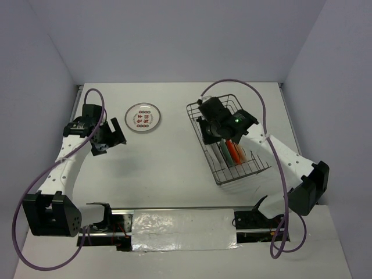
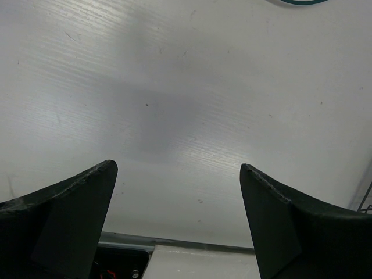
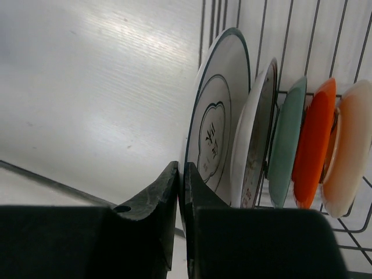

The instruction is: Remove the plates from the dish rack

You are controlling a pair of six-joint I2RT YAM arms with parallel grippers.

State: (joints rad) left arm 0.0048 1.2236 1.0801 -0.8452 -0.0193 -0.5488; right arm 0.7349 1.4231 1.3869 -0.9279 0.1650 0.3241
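Note:
The dish rack (image 1: 247, 165) is a silver wire basket at the right. Its wires show in the right wrist view (image 3: 290, 35). Several plates stand on edge in it: a white one with a dark rim and black characters (image 3: 214, 116), a cream patterned one (image 3: 254, 133), a teal one (image 3: 288, 145), an orange one (image 3: 314, 139) and a cream-tan one (image 3: 351, 151). My right gripper (image 3: 182, 174) is shut on the rim of the white dark-rimmed plate; it is inside the rack in the top view (image 1: 212, 129). A white plate with red marks (image 1: 143, 117) lies flat on the table. My left gripper (image 1: 113, 135) hovers open and empty beside it (image 2: 177, 167).
The white table (image 1: 174, 168) is walled at the back and both sides. A metal rail (image 1: 186, 208) with tape runs along the near edge between the arm bases. A teal plate rim (image 2: 302, 2) shows at the top edge of the left wrist view.

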